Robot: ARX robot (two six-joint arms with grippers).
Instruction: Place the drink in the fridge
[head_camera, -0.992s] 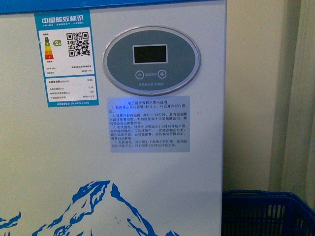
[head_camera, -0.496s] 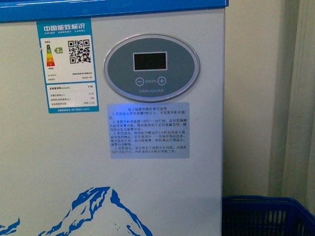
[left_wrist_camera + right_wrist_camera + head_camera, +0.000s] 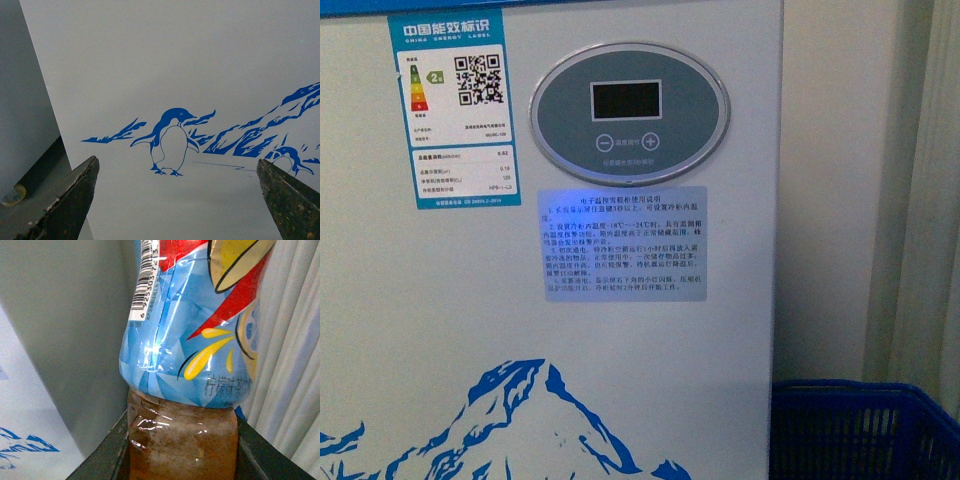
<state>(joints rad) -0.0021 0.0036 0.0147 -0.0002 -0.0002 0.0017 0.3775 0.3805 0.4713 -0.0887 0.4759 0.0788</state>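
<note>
This looks like a small shop, or a corner set up as one. A white chest fridge (image 3: 420, 300) of the retail kind stands close ahead. Its front carries an energy label (image 3: 453, 110), an oval temperature panel (image 3: 628, 113), a printed instruction sticker (image 3: 623, 243) and a blue penguin (image 3: 172, 142) and mountain print (image 3: 520, 420). Just to its right, low against the plain pale wall (image 3: 830, 180), sits a blue plastic shopping basket (image 3: 865, 430).

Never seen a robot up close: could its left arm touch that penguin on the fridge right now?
Probably yes. The left gripper is open, empty and aimed at the penguin on the fridge, with nothing between them; how far off I cannot tell.
</note>
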